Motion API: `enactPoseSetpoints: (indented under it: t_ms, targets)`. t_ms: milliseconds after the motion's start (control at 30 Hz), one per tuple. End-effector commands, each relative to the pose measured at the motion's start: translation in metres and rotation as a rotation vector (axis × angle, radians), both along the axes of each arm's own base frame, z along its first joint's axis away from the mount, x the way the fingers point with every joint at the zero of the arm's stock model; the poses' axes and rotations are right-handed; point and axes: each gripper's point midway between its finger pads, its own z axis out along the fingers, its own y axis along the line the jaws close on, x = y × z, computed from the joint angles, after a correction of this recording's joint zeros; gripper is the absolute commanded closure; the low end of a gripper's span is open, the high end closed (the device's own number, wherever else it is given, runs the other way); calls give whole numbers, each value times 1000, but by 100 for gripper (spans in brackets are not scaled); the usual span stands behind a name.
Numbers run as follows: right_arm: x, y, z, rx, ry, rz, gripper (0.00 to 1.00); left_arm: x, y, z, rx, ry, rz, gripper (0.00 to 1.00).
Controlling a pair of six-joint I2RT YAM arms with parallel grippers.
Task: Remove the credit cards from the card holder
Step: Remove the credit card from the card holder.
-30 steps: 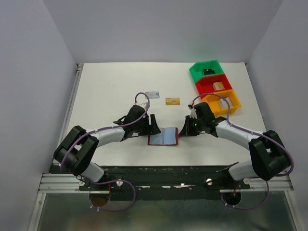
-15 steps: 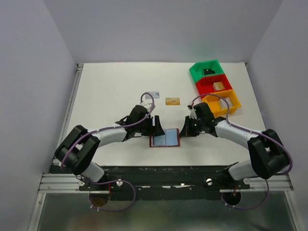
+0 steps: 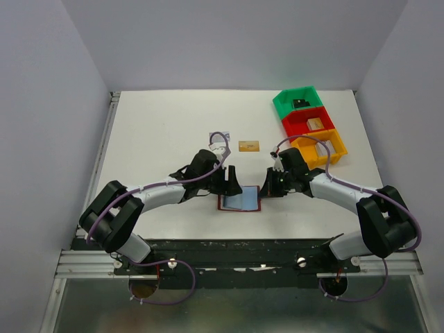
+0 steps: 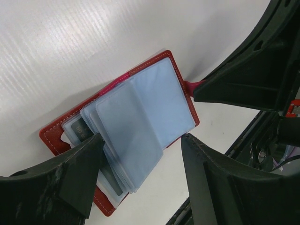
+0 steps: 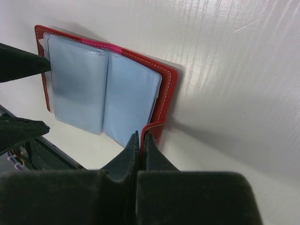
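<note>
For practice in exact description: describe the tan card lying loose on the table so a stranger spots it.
On the white table, look beyond the open red card holder. A flat card lies there, gold-tan, unlike the pale grey card to its left.

The card holder (image 3: 241, 201) lies spread open on the worktop (image 3: 159, 125), near its front edge. It is dark red outside, and its fan of pale blue plastic sleeves faces up inside a red stitched border. The right tool (image 5: 141, 138) has the red edge on the tab side pinched between its tips. A dark card (image 4: 83, 131) shows through one of the lower sleeves. Further back, well apart from the holder, a gold-tan card (image 3: 248, 146) lies flat, and a silver-grey card (image 3: 215, 137) lies flat to its left.
</note>
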Motion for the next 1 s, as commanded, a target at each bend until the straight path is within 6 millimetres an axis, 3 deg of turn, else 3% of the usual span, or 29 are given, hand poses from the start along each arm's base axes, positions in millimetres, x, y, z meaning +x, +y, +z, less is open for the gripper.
enactPoseSetpoints:
  t_ms: [0,667,833,967]
  targets:
    - [2,5,2,29,-1,10,100,-3,-18,21,-42,-63,-80,24]
    - [2,4,2,27,-2,13,100,-5,-26,23,-19,-81,-110,24]
    - [2,3,2,17,-8,8,100,-4,-21,19,7,-74,-84,24]
    - [3,-1,1,-4,-11,1,100,1,-5,10,76,-63,-4,24]
